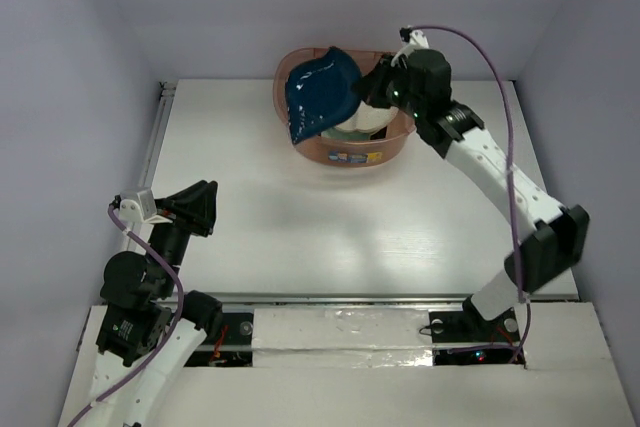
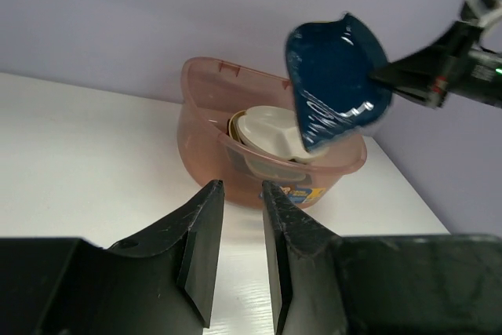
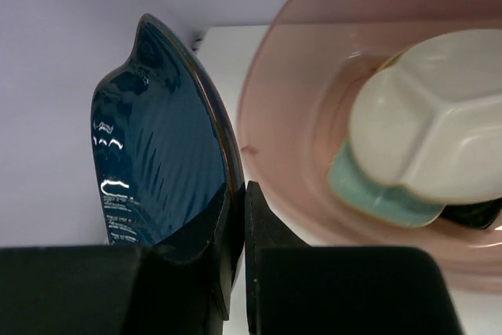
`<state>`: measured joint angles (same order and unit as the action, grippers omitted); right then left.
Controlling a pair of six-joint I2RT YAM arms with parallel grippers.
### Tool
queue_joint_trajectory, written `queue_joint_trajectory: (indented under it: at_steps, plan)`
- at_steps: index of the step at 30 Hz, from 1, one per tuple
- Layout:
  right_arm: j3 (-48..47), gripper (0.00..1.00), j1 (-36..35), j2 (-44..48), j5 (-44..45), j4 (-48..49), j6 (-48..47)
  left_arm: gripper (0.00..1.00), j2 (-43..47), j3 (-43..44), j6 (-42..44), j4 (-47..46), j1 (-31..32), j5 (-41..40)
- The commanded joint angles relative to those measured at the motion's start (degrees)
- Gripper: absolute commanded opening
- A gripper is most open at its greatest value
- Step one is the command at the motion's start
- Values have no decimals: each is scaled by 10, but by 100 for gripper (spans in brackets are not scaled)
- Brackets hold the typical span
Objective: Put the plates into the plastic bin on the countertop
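The pinkish plastic bin point(image 1: 385, 150) stands at the far middle of the white countertop point(image 1: 300, 217). My right gripper point(image 1: 372, 84) is shut on the rim of the dark blue leaf-shaped plate point(image 1: 320, 95) and holds it tilted above the bin's left side. It also shows in the right wrist view point(image 3: 157, 162) and the left wrist view point(image 2: 333, 80). Inside the bin point(image 3: 290, 162) lies the white three-section plate point(image 3: 431, 127) on the pale green plate point(image 3: 376, 194), with darker and yellow plates partly hidden beneath. My left gripper point(image 2: 241, 190) hangs slightly open and empty over the near left.
A metal rail point(image 1: 155, 137) runs along the countertop's left edge. Pale walls close the far and side edges. The bin point(image 2: 267, 170) bears a small front sticker point(image 1: 358, 158).
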<state>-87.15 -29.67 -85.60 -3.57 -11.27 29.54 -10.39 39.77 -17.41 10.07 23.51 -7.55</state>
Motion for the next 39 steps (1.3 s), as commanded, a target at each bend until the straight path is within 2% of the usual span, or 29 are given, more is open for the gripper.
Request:
queue_joint_trajectory:
  at_steps: [1, 6, 13, 22, 28, 31, 34, 35, 38, 39]
  plan:
    - [-108, 0, 30, -80, 20, 26, 3, 24, 2, 1, 3, -28, -4, 7]
    - [-170, 0, 76, -175, -1, 33, 40, 24, 5, 1, 3, -28, -4, 6]
    - [-205, 0, 108, -250, -11, 40, 80, 24, 2, 1, 3, -28, -4, 7]
    - [-226, 0, 119, -316, 14, 9, 99, 24, -2, 2, 1, -29, -4, 8]
    - [-250, 6, 124, -345, 27, -9, 112, 24, -2, 2, 2, -28, -4, 6]
    - [-267, 10, 130, -359, 23, -26, 119, 24, -2, 1, 2, -28, -4, 6]
    - [-261, 25, 130, -358, 25, -29, 123, 24, -2, 2, 2, -27, -4, 6]
    - [-254, 34, 130, -347, 27, -24, 124, 24, -2, 2, 2, -27, -4, 6]
    - [-224, 51, 130, -318, 30, -4, 126, 24, -3, 2, 2, -28, -4, 6]
    - [-219, 51, 130, -311, 30, -1, 124, 24, -4, 2, 2, -28, -4, 6]
